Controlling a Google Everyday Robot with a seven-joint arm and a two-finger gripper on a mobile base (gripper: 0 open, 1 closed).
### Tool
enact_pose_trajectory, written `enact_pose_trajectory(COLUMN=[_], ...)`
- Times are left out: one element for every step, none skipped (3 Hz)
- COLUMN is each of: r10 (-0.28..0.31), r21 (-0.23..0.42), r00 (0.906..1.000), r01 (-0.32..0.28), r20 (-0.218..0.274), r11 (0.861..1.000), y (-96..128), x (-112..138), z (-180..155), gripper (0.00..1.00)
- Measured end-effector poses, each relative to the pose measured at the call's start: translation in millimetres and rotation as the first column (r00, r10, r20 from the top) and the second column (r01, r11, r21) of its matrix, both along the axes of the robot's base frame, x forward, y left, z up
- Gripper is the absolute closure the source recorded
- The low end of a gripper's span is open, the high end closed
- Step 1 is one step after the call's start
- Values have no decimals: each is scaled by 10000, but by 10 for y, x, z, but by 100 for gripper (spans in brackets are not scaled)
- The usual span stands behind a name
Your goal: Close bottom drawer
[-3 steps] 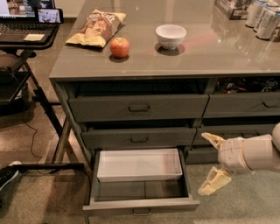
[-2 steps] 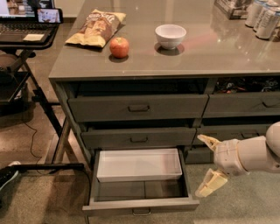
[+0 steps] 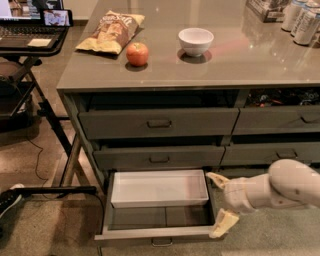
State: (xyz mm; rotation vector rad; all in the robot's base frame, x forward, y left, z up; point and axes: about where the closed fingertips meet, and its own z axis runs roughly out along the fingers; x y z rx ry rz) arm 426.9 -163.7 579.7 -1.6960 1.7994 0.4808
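The bottom drawer [image 3: 160,234] of the left stack is pulled out wide. It holds a white shallow tray [image 3: 159,189] at its back, and its small metal loop handle [image 3: 162,243] shows at the lower edge. My gripper [image 3: 219,202] is at the drawer's right front corner, fingers spread open, one fingertip [image 3: 216,178] up beside the tray and the other [image 3: 221,226] down by the drawer front. It holds nothing. My white arm [image 3: 285,187] reaches in from the right.
Two grey drawers [image 3: 159,123] sit above it, with a second drawer stack [image 3: 280,120] to the right. On the counter are a chip bag [image 3: 112,31], an apple [image 3: 137,53], a white bowl [image 3: 195,41] and cans [image 3: 300,14]. A laptop stand [image 3: 30,40] is on the left.
My gripper and arm have moved left, from clear of the drawer to its right front corner. The drawer itself has not moved.
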Motion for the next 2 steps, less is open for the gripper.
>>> enact_pose_trajectory(r10=[948, 1803], r21=[136, 421], r00=[9953, 9836], r01=[-946, -1805], r20=[-175, 89], r11=[9954, 9827], y=[192, 419], x=[-14, -9], z=[-709, -1407], gripper=[0, 0])
